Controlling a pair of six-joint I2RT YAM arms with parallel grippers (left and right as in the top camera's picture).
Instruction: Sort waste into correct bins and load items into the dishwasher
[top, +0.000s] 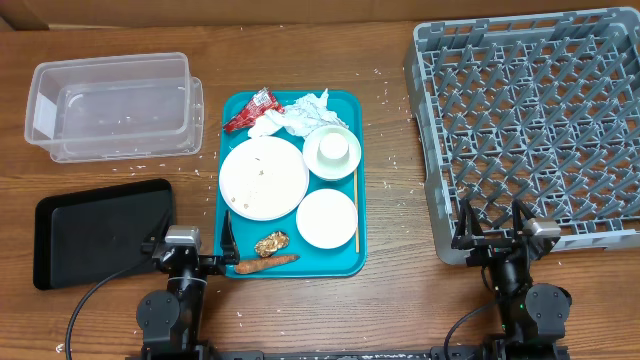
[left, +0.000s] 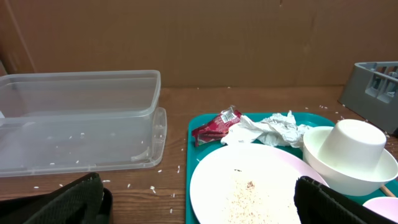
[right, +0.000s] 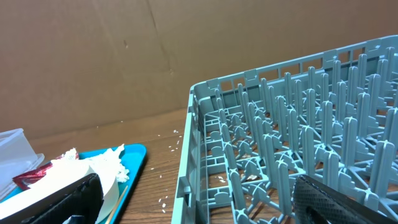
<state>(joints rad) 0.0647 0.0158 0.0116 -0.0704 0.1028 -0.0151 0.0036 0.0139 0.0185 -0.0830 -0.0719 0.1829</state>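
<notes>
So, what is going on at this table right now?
Nothing is being handled yet. The left gripper and right gripper sit open at the near table edge, holding nothing. The tray carries a plate, bowls, a wrapper, a napkin and food scraps. The rack holds no dishes, and no item from the tray is in the clear bin or black bin.

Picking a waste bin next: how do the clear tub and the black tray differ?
The clear tub is see-through and tall-walled; the black tray is opaque and shallow. The clear tub lies behind the black tray, farther from the robot. Both lie left of the teal tray.
</notes>
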